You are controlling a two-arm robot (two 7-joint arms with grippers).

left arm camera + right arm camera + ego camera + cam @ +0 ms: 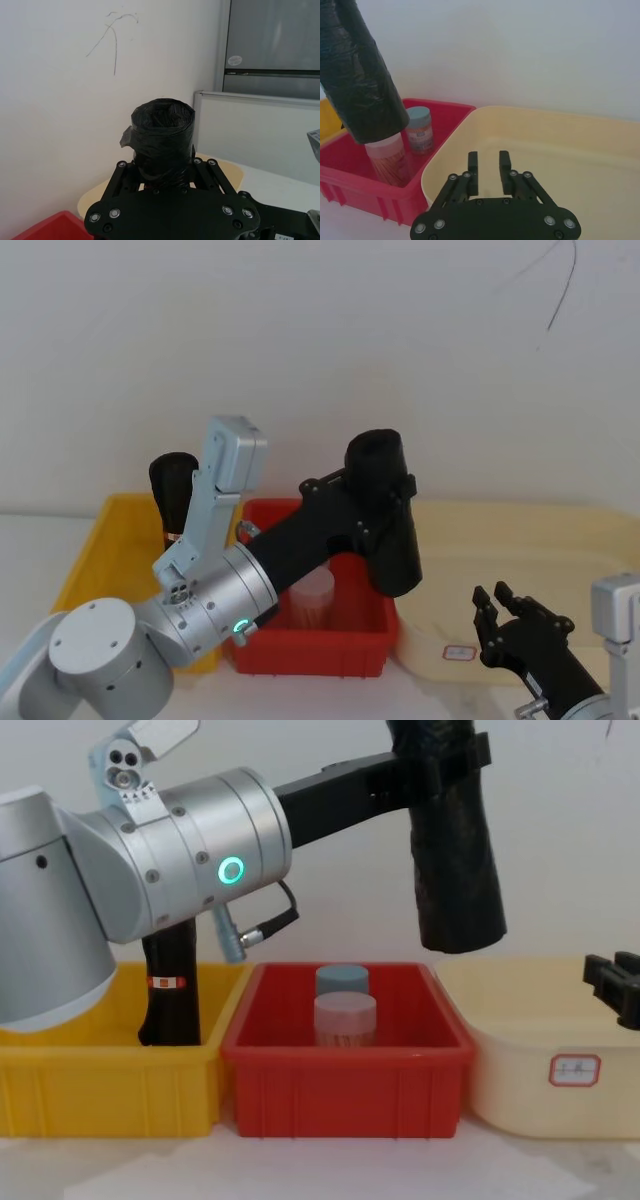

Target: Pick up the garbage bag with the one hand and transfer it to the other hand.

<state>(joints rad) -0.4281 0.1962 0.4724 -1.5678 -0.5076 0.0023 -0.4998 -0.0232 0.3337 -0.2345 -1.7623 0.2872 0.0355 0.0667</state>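
nearest, right of the red bin (345,1092), the right gripper (489,165) hangs low with its fingers parted, grasping nothing. farther back, the left gripper (395,490) is clenched around the garbage bag (455,870), holding it nearly upright in the air above the red bin's right end.

i see the garbage bag (392,540), a thick black roll of crinkly plastic with no label band, held up in the air, near upright and leaning a little, its lower end hanging above the right end of the red bin (350,1105). my left gripper (385,490) is clamped across its upper part, with the top of the roll poking out past the fingers. my right gripper (496,598) sits low to the right, well apart from the roll, fingers parted
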